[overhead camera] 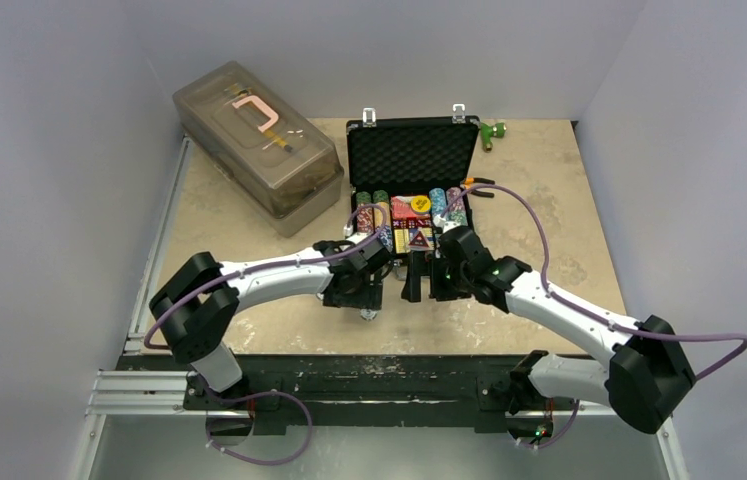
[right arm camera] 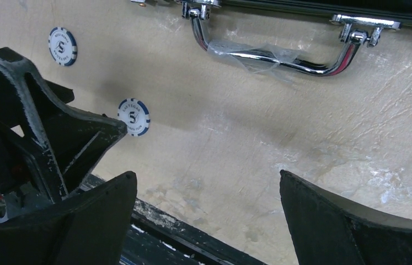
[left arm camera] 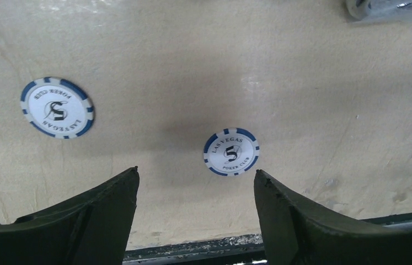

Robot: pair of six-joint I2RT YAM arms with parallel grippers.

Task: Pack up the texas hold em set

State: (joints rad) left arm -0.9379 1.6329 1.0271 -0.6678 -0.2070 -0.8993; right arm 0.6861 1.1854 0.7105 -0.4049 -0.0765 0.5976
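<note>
Left wrist: the left gripper (left arm camera: 196, 170) stands apart over a blue-and-white poker chip (left arm camera: 231, 152) on the beige surface (left arm camera: 314, 83). Right gripper (right arm camera: 207, 173), also apart, faces the chrome briefcase handle (right arm camera: 314, 66)

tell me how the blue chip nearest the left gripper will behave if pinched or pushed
The chip lies flat on the table, so a push would probably slide it, not roll it. Lying so low, it likely gives the open left gripper little edge to pinch. It looks rigid.

Blue-white chip (left arm camera: 231, 152): "LAS VEGAS", "5", "POKER CLUB"; second chip (left arm camera: 57, 107): same print, upside down.
</note>
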